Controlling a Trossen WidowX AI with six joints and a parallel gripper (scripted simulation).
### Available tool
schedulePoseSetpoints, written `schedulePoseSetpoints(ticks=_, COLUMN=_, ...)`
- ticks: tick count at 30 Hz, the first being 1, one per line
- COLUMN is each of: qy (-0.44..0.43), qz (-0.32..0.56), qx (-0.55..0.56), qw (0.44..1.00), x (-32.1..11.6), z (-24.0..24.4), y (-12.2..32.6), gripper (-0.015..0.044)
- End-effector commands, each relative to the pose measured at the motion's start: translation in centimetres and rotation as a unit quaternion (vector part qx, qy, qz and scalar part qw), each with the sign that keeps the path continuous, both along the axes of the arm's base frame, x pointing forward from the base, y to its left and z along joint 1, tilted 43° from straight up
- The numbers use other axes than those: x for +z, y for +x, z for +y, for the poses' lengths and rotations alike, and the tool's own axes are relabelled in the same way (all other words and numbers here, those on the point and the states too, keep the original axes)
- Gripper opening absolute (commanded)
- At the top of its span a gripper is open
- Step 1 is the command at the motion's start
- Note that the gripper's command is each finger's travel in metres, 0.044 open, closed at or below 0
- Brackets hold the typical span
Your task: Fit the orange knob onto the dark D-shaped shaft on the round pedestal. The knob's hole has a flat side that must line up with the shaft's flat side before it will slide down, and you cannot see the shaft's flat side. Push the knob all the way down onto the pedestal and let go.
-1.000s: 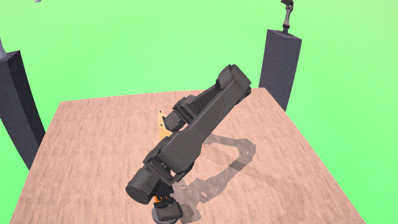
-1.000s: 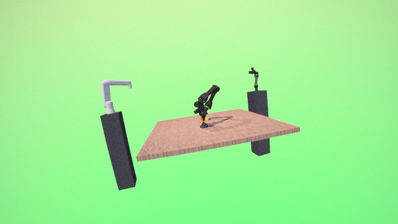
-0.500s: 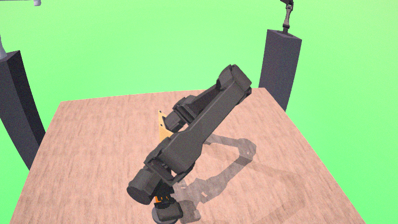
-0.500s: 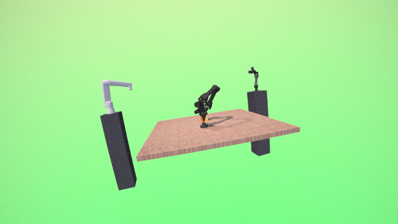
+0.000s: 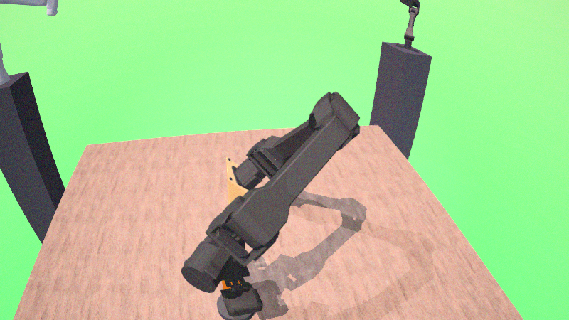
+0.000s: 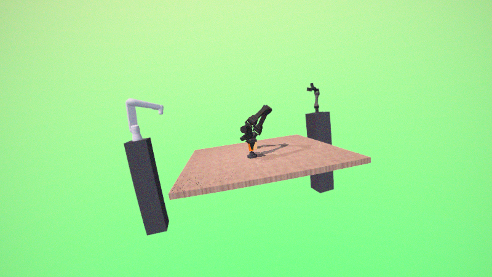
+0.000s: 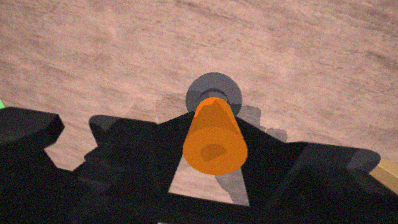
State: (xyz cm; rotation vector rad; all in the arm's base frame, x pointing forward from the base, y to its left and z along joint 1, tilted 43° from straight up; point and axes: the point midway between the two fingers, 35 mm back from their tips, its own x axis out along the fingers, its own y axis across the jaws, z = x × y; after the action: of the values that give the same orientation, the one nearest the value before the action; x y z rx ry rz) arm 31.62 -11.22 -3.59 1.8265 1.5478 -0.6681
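Note:
The orange knob [image 5: 225,284] [image 6: 249,146] [image 7: 215,152] is between the fingers of my gripper [image 5: 233,287] [image 6: 252,148] [image 7: 213,117], which is shut on it. In the wrist view its near end shows a dark recess, and its far end overlaps the raised middle of the pedestal. The dark round pedestal [image 5: 221,308] [image 6: 252,156] [image 7: 214,79] stands on the table directly below the gripper. The shaft is hidden, and I cannot tell whether the knob's lower end touches it or how far down it sits.
A yellow plate [image 5: 235,190] [image 7: 390,175] stands at my arm's base on the wooden table [image 5: 119,207] [image 6: 213,168]. Beyond the table's edges are two dark pillars [image 5: 402,91] [image 6: 147,186], one bearing a pale arm [image 6: 131,117] and the other a dark arm [image 6: 316,100].

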Motion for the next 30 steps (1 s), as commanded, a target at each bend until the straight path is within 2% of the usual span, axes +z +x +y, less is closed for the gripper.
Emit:
schedulePoseSetpoints(ticks=1, qy=-0.001, qz=-0.003, qx=0.002, qw=1.000, x=-0.06, z=0.00, y=0.05, gripper=0.0000)
schedulePoseSetpoints(ticks=30, qy=0.005, qz=0.021, qx=-0.025, qw=0.999, x=0.35, z=-0.57, y=0.05, gripper=0.0000)
